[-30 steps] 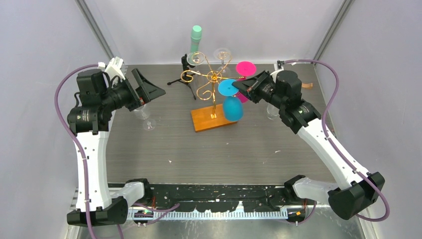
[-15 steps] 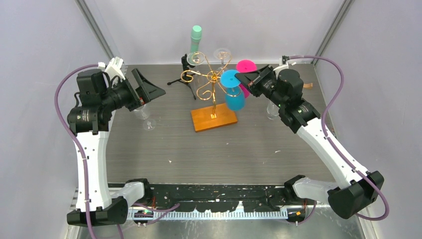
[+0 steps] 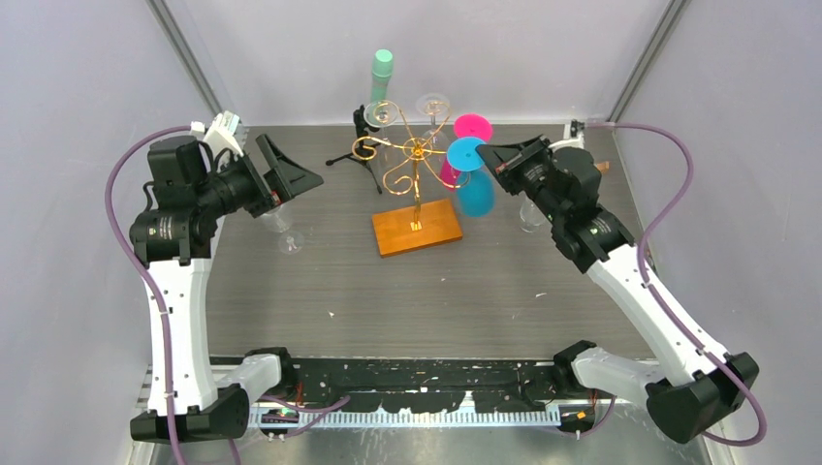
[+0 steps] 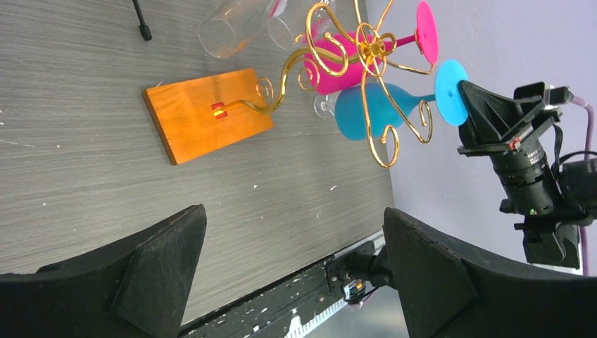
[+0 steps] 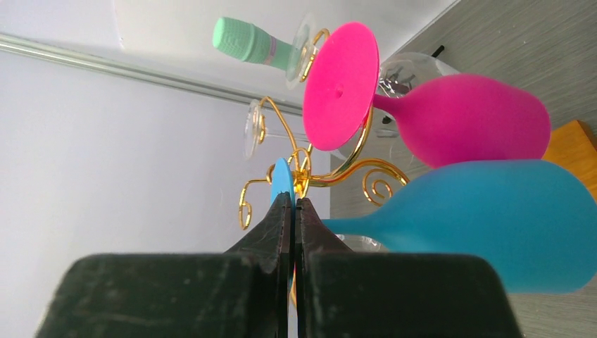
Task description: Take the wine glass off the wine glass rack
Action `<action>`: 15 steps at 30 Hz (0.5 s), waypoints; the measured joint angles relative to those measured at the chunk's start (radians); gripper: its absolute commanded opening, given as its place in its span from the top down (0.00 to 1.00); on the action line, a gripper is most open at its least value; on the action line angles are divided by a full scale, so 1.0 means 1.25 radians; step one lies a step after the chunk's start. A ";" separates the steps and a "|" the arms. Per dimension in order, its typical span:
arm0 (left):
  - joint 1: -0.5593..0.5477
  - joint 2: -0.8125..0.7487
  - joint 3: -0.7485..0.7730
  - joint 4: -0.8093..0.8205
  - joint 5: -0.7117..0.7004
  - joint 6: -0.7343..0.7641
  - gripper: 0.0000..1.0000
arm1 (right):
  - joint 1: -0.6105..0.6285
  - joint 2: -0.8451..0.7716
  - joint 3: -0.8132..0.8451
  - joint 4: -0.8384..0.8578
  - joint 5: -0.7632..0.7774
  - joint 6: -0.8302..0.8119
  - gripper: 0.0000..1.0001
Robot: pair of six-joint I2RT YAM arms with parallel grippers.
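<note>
From above, the right gripper (image 3: 483, 155) is pinching the foot of the blue wine glass (image 3: 475, 191), holding it just right of the wine glass rack (image 3: 415, 165) on the bench (image 3: 339, 281). The left gripper (image 3: 296, 172) is hovering spread wide, well left of the rack.

In the left wrist view, the blue wine glass (image 4: 369, 109) is overlapping the rack's curls; contact cannot be told.

In the right wrist view, the fingers (image 5: 278, 225) are clamping the blue foot edge-on, with a pink glass (image 5: 464, 120) hanging just beside it.
</note>
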 measured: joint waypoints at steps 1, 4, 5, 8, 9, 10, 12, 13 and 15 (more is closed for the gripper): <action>0.000 0.000 0.000 0.000 0.001 -0.003 0.00 | 0.000 -0.011 0.000 -0.004 0.006 0.002 1.00; 0.000 0.000 0.000 0.001 0.007 -0.011 0.00 | 0.000 -0.052 0.000 -0.024 0.027 0.018 1.00; 0.000 0.000 0.000 0.002 0.013 -0.014 0.00 | 0.000 -0.063 0.000 -0.030 0.031 0.024 1.00; 0.000 -0.001 -0.001 0.020 0.043 -0.032 0.00 | 0.000 -0.088 0.000 -0.052 0.035 0.046 1.00; 0.000 -0.003 -0.004 0.033 0.056 -0.038 0.00 | 0.000 -0.093 -0.001 -0.060 0.036 0.053 1.00; 0.000 -0.004 -0.005 0.040 0.063 -0.041 0.00 | 0.000 -0.097 -0.001 -0.067 0.037 0.058 1.00; 0.000 -0.013 -0.013 0.060 0.083 -0.053 0.00 | 0.000 -0.107 -0.002 -0.092 0.038 0.066 1.00; 0.000 -0.018 -0.019 0.070 0.091 -0.058 0.00 | 0.000 -0.112 -0.003 -0.105 0.038 0.068 1.00; 0.000 -0.032 -0.033 0.092 0.107 -0.073 0.00 | 0.000 -0.126 -0.005 -0.134 0.038 0.075 1.00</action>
